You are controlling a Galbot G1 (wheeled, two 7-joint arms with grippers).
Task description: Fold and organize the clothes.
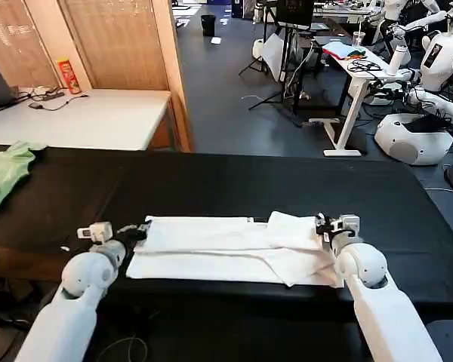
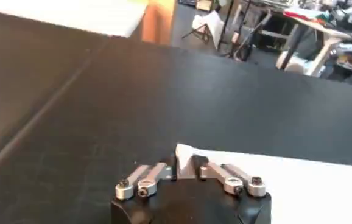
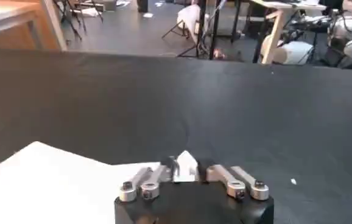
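A white cotton T-shirt [image 1: 226,249] lies folded into a long flat band near the front edge of the black cloth-covered tabletop [image 1: 287,188], print hidden. The left gripper [image 1: 140,230] pinches its left end, the right gripper [image 1: 322,224] its right end, fingers [image 2: 164,172] closed narrowly on fabric. A light green garment [image 1: 7,170] lies crumpled far left.

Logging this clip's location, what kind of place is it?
Probably a robotics lab: other white humanoid robots stand behind, beside a cluttered white desk and tripod stands on an open grey floor.
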